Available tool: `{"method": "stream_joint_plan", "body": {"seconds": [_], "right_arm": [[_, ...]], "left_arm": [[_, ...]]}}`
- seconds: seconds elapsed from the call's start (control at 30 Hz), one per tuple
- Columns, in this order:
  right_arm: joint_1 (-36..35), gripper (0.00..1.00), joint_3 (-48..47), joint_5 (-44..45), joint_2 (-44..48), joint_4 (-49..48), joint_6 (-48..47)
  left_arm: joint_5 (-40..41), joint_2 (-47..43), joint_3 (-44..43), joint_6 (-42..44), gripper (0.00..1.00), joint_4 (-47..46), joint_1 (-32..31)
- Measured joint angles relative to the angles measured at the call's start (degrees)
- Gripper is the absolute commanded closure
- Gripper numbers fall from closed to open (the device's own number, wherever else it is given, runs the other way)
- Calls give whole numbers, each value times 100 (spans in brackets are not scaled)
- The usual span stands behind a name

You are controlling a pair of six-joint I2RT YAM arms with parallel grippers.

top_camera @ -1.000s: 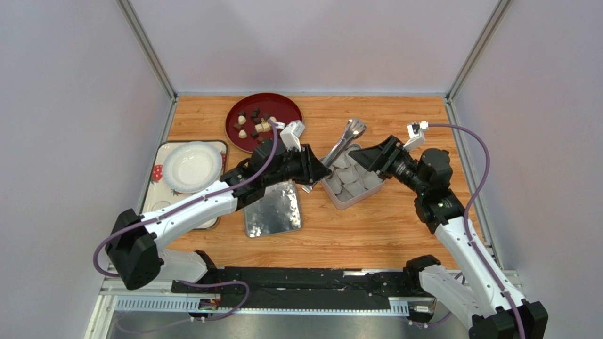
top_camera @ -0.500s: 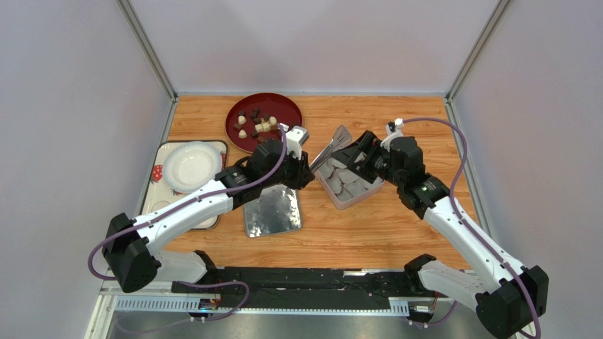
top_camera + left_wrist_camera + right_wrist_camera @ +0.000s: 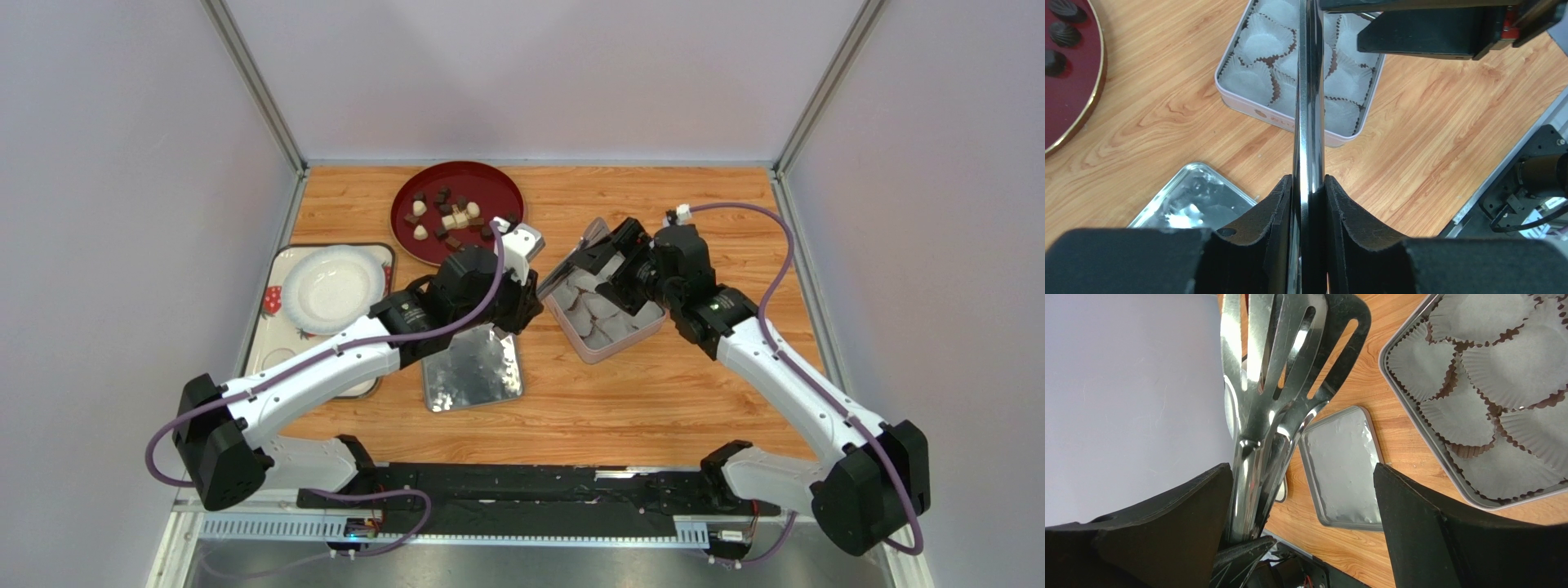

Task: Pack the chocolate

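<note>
The chocolate [image 3: 444, 214], dark and cream pieces, lies on a dark red plate [image 3: 491, 184] at the back left; some pieces [image 3: 1063, 9] show in the left wrist view. My left gripper [image 3: 525, 300] is shut on the handle of steel tongs [image 3: 1309, 92], which slant up over the open tin [image 3: 601, 349] lined with white paper cups. My right gripper [image 3: 1303, 471] stands wide open around the tongs' blades [image 3: 1284, 367], which lie close to its left finger [image 3: 1168, 527]. No chocolate shows in the tin [image 3: 1413, 410].
The tin's silver lid [image 3: 472, 368] lies flat in front of the left gripper. A white plate [image 3: 329, 284] rests on a patterned tray [image 3: 276, 343] at the left. Grey walls close in the wooden table on three sides.
My right gripper has moved left over the tin to the tongs and opened wider. My left arm has drawn the tongs slightly to the front and left, still gripped.
</note>
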State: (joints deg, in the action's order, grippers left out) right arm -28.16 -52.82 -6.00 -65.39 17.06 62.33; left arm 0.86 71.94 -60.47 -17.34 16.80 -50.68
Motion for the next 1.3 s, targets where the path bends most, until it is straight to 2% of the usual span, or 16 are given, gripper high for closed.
{"method": "stream_joint_plan", "body": {"seconds": [0.17,0.53,0.8,0.83,0.87,1.07,1.2,1.3], "right_arm": [[-94,14,-50,0,-138,-90,155],[-295,32,-48,17,-444,-442,520],[-400,61,-48,42,-564,-680,734],[-411,64,-48,44,-575,-697,752],[-420,72,-48,48,-579,-699,774],[-431,91,-48,63,-577,-922,1169],[-435,100,-48,92,-577,-896,1119],[-435,100,-48,107,-577,-841,1073]], "left_arm": [[186,-2,-79,203,70,109,-118],[656,2,-177,586,69,319,-407],[951,81,-267,706,66,450,-584],[979,90,-271,715,64,463,-601],[1008,90,-271,721,63,474,-612],[1137,98,-269,686,55,461,-664],[1180,92,-267,658,46,402,-673],[1292,28,-221,588,38,271,-673]]}}
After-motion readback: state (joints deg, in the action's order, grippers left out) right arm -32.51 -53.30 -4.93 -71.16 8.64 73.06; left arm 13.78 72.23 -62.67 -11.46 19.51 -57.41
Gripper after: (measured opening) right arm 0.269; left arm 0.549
